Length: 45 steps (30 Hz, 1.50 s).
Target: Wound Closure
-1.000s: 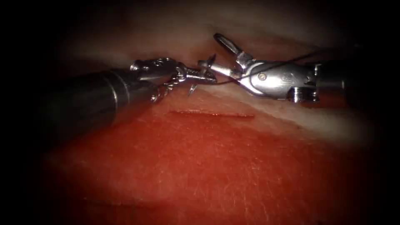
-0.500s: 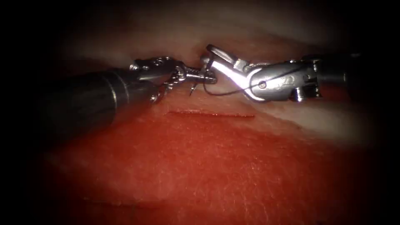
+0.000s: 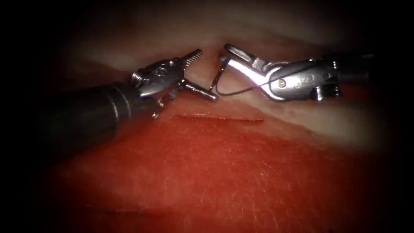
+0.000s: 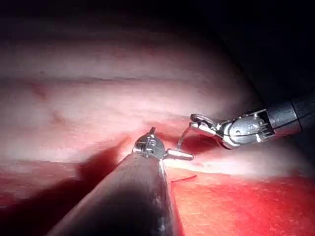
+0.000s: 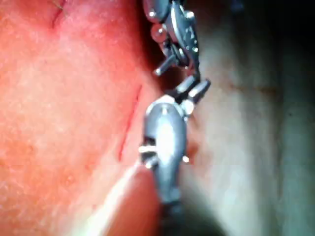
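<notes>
needle (image 3: 217, 77) now clamped in right tool (image 3: 225, 52), clear of tissue (image 3: 241, 172), above the cut (image 3: 220, 117). left tool (image 3: 202, 75) has let go, jaws apart, empty. thread (image 3: 241, 91) trails rightward. handover looks complete.

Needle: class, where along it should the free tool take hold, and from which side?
Probably the bare stretch of the needle below the right tool, coming from the left. The right tool's jaws are shut on its upper end. It hangs clear of the tissue above the cut, thread trailing from its upper end. The left tool, open and empty, faces that stretch.
</notes>
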Motion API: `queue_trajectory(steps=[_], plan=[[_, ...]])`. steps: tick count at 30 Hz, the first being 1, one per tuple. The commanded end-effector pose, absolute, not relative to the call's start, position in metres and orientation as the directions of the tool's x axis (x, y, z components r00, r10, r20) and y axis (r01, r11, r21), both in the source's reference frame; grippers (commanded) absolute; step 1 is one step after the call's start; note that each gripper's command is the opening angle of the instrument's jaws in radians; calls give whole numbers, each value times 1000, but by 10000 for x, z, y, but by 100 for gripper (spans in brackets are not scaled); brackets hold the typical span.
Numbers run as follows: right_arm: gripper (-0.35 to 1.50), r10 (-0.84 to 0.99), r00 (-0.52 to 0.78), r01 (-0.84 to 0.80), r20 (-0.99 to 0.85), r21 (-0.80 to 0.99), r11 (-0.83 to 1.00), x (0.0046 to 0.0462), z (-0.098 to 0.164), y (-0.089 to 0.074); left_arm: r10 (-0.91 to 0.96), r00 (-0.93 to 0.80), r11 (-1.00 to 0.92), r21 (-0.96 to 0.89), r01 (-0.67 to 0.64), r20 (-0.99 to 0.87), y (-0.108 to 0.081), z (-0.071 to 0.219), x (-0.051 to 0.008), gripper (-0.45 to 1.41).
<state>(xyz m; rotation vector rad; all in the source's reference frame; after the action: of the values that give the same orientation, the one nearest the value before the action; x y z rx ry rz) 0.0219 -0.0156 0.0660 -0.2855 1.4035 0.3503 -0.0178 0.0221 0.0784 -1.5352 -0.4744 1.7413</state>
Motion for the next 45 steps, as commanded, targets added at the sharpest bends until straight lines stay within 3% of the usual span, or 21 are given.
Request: queue_trajectory(steps=[1, 5, 15, 22, 38, 45], plan=[[-35, 109, 130, -383, -986, 51, 922, 221, 669, -155, 729, 0, -655, -699, -288, -684, 224, 787, -180, 121], [-35, 234, 144, -281, -961, 187, 941, 213, 690, -147, 703, -36, -689, -668, -282, -710, 217, 786, -167, 121], [-35, 328, 81, -165, -941, 312, 936, 216, 707, -141, 680, -115, -724, -637, -265, -724, 190, 800, -154, 118], [-35, 498, 3, -183, -867, 489, 853, 219, 730, -132, 672, -136, -735, -635, -238, -728, 177, 808, -147, 89], [-35, 410, -47, -177, -911, 412, 894, 223, 718, -138, 817, -59, -568, -783, -253, -574, 206, 825, -178, 87], [-35, 338, -39, -179, -940, 340, 923, 230, 715, -140, 884, -26, -456, -850, -262, -466, 205, 823, -178, 72]])
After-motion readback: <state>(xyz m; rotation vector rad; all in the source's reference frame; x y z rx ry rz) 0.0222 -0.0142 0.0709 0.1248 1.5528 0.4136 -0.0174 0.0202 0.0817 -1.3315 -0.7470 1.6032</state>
